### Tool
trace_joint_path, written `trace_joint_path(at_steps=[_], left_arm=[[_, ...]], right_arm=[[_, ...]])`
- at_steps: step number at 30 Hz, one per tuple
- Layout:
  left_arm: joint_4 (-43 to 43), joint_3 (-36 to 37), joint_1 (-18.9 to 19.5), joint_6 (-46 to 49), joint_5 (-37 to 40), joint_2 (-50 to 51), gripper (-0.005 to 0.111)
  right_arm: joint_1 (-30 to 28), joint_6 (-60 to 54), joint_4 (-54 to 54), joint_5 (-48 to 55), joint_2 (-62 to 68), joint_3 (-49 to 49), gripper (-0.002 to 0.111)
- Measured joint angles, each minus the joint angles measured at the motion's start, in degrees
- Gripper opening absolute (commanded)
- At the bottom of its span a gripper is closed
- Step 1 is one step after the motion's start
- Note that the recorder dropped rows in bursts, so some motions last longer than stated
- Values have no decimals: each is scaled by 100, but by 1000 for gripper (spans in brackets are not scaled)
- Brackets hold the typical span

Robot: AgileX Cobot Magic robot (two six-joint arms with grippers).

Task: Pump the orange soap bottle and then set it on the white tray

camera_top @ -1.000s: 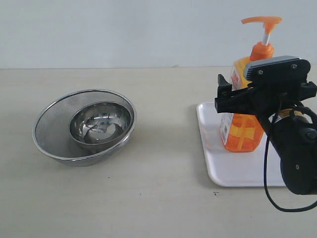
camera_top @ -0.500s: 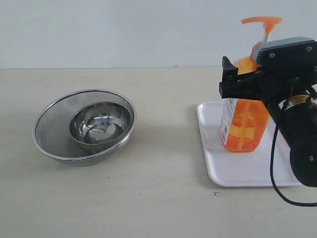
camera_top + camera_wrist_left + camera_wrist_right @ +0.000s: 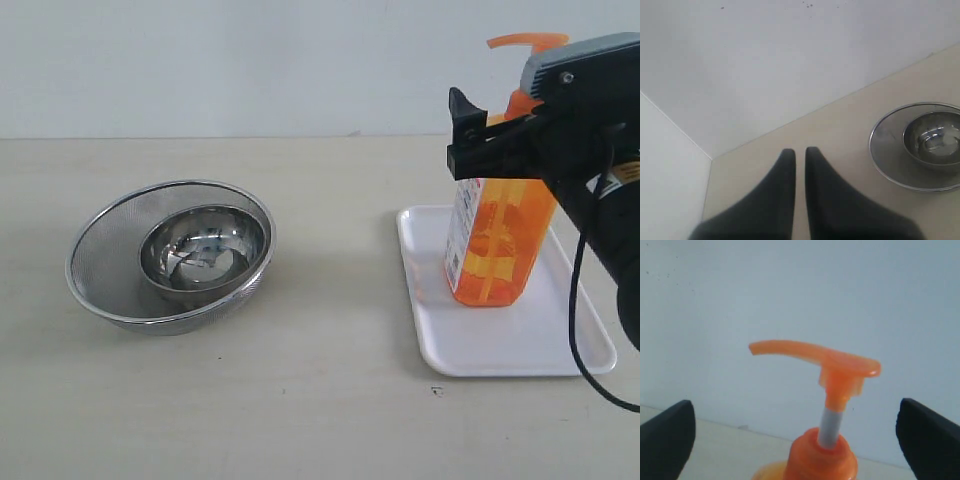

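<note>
While agape, right gripper (image 3: 795,402) higher

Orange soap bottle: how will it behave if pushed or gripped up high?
Probably tippy: the orange soap bottle is tall on a narrow base, standing upright on the white tray. Fill level is unclear through the orange plastic; if full, fairly heavy. The pump head on its thin stem would likely sink if pressed.

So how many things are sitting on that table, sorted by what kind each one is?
orange soap bottle: 1
white tray: 1
steel bowl: 1
mesh strainer: 1
Total: 4
</note>
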Motion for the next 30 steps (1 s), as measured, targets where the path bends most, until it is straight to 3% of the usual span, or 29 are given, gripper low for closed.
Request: trace_joint_path(at_steps=[30], left_arm=[[0, 0, 0, 0, -4, 0, 5]], right_arm=[[0, -446, -538, 668, -2076, 0, 105]])
